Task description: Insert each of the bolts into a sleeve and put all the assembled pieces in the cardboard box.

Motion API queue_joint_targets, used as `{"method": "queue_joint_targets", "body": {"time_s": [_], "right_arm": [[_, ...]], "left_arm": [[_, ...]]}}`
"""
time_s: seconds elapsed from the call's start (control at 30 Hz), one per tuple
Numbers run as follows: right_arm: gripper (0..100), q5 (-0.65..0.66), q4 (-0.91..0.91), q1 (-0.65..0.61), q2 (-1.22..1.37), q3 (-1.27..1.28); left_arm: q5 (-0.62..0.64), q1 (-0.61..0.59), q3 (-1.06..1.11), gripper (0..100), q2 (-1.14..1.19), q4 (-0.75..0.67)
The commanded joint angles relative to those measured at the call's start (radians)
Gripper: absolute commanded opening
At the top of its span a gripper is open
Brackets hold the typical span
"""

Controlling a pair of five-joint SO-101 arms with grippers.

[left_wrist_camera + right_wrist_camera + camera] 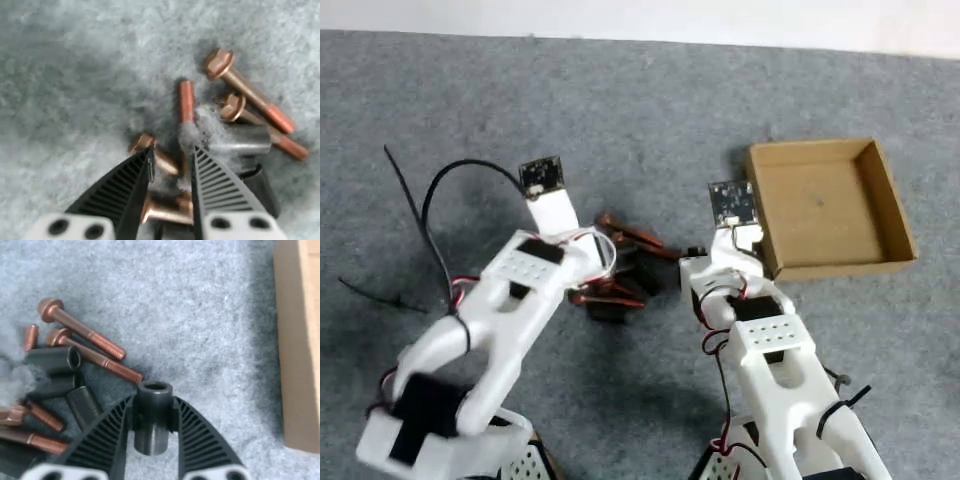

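Bolts [245, 87] half hidden under L gripper [172, 152], partly open, gripping nothing; R gripper [153, 402] clamps sleeve [152, 432] near cardboard box [300, 340], axis along jaws.

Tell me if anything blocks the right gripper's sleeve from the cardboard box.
Nothing visible does. The right gripper holds the sleeve, and only grey mat lies between it and the cardboard box.

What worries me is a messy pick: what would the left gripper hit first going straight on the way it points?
Probably the copper bolt lying just beyond the left gripper, in line with its open gap; depth is unclear.
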Motion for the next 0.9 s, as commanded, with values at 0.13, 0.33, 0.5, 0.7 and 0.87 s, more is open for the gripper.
{"method": "queue_joint_targets", "body": {"time_s": [0.13,0.33,0.5,0.7,0.87], "right_arm": [[0.5,0.011,-0.028,0.013,-0.03,-0.008],[0.5,0.011,-0.028,0.013,-0.03,-0.008],[0.5,0.011,-0.028,0.013,-0.03,-0.008],[0.5,0.011,-0.028,0.013,-0.03,-0.008],[0.5,0.011,-0.028,0.013,-0.03,-0.007]], "left_arm": [[0.018,0.012,-0.07,12,0.107,0.052],[0.071,0.01,-0.206,12,0.116,0.304],[0.071,0.013,-0.216,12,0.117,0.327],[0.071,0.012,-0.216,12,0.108,0.333],[0.071,0.015,-0.22,12,0.107,0.333]]}}
